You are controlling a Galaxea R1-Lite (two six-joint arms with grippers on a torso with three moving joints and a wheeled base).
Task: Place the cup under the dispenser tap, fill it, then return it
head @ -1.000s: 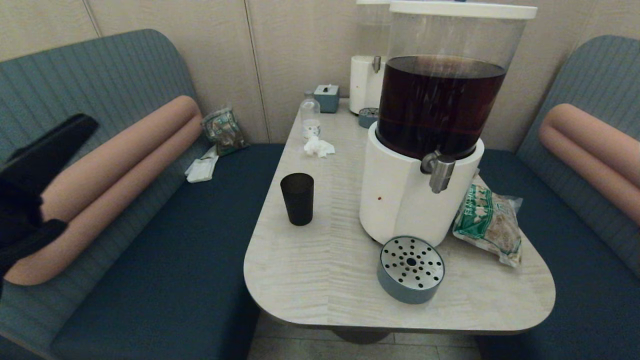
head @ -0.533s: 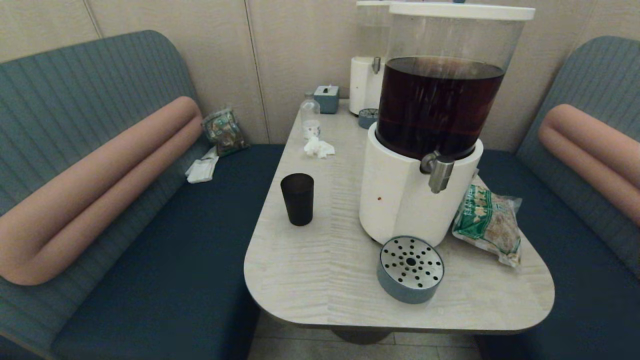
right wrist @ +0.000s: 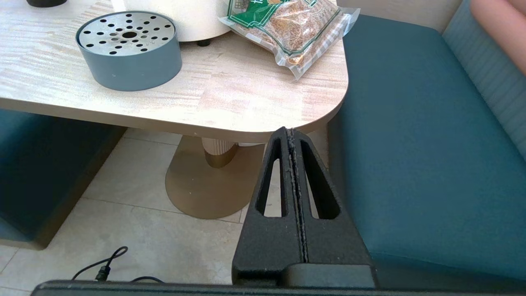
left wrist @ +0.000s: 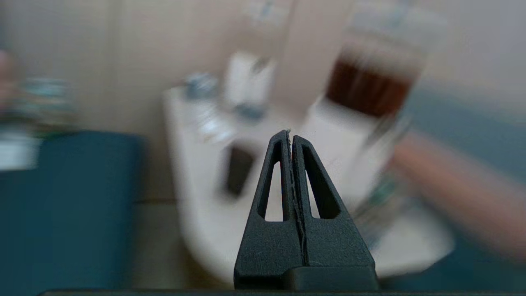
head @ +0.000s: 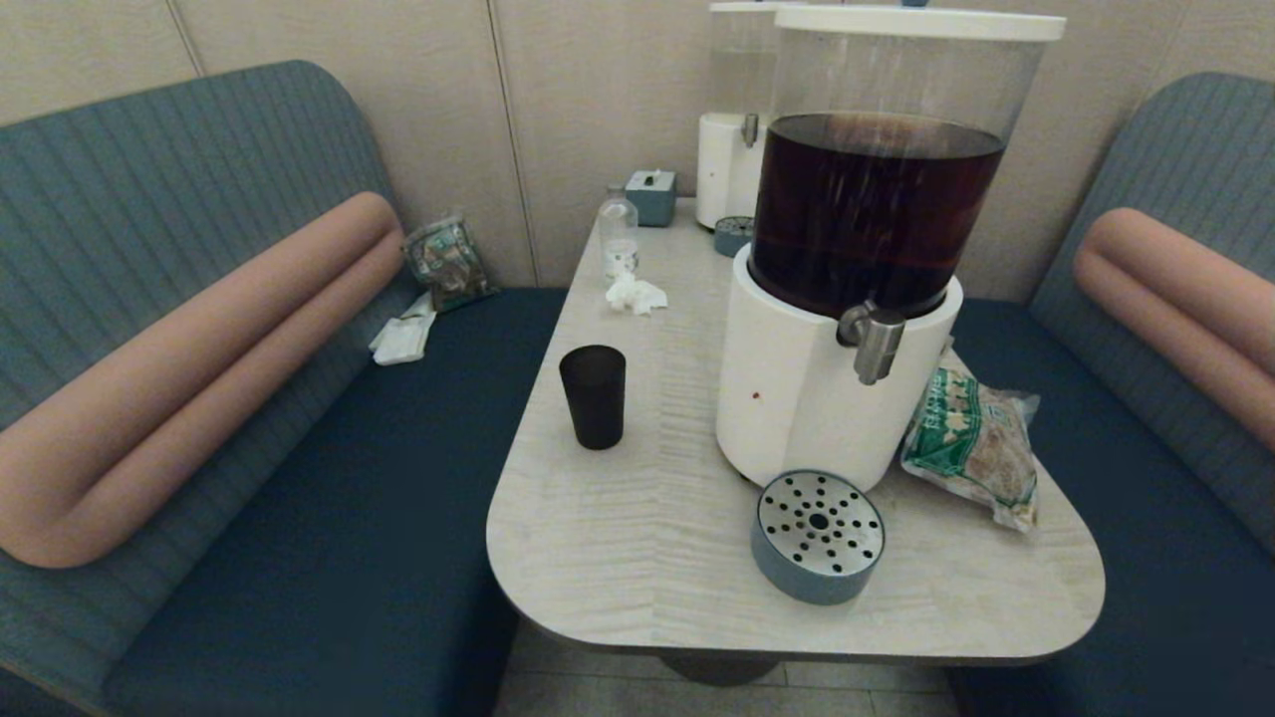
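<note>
The black cup stands upright on the table's left side, well left of the big dispenser with dark brown liquid. Its steel tap juts from the white base, with nothing beneath it. A grey drip tray with a perforated steel top sits on the table in front of the base. Neither arm shows in the head view. My left gripper is shut and empty, off the table's near left, with the cup far ahead. My right gripper is shut and empty, low beside the table's near right corner.
A green snack bag lies right of the dispenser base. A clear bottle, crumpled tissue, a tissue box and a smaller dispenser stand at the back. Blue benches flank the table.
The left arm, seen at the head view's far left a second ago, has dropped out of that view. The cup and dispenser have not moved.
</note>
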